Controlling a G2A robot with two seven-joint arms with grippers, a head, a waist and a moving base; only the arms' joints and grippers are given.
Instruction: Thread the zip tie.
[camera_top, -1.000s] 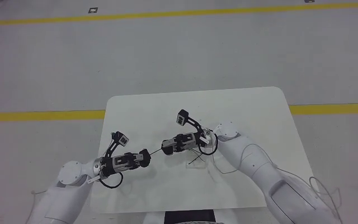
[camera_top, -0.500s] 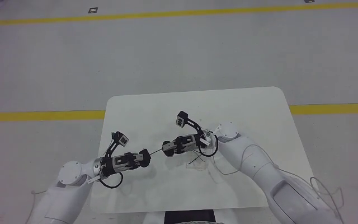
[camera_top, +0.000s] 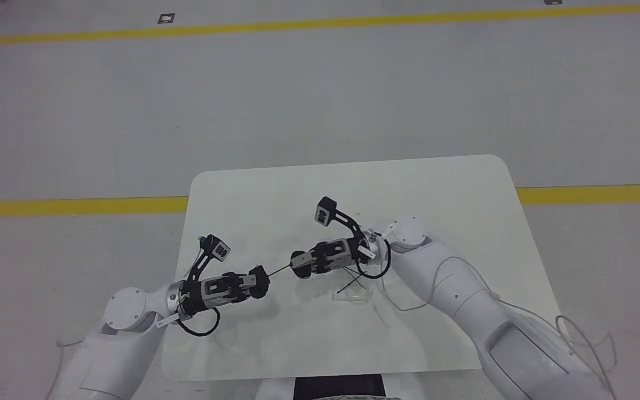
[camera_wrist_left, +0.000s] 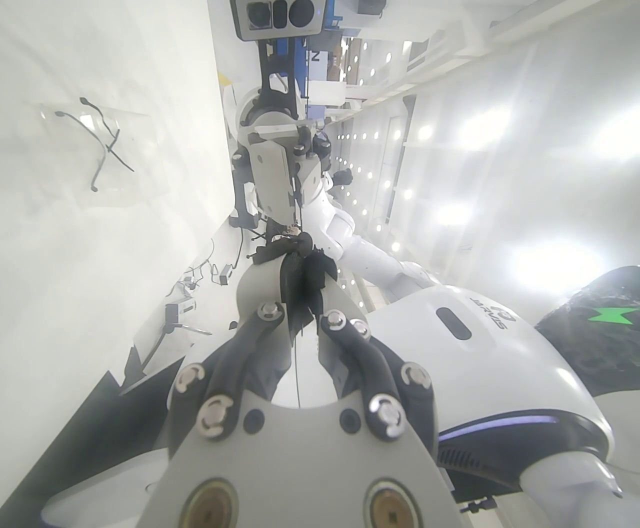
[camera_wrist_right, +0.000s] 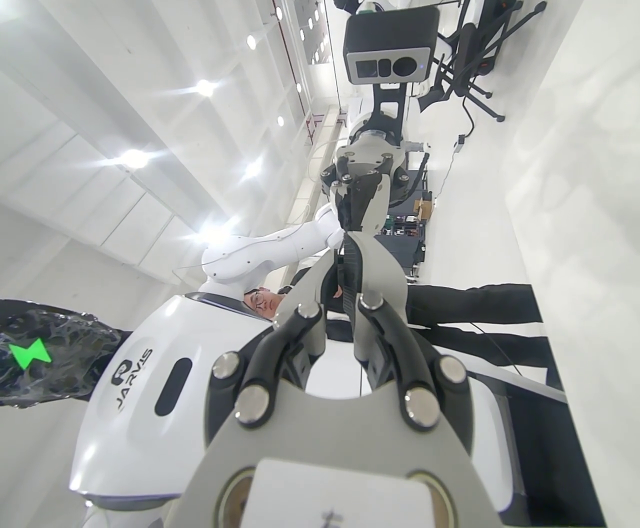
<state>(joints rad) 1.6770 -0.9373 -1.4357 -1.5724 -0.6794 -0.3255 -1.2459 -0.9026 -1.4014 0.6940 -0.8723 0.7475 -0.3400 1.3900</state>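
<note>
Facing each other well above the bench (camera_top: 450, 200), the left end effector (camera_top: 264, 280) and right end effector (camera_top: 294, 266) each clench one end of the zip tie (camera_top: 278, 270). It stretches between them, probably to line tip and head up for threading.

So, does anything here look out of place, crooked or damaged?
Nothing stands out. The zip tie runs straight between the left gripper and the right gripper, both shut on it. The spare ties lie crossed on a clear sheet on the table.
</note>
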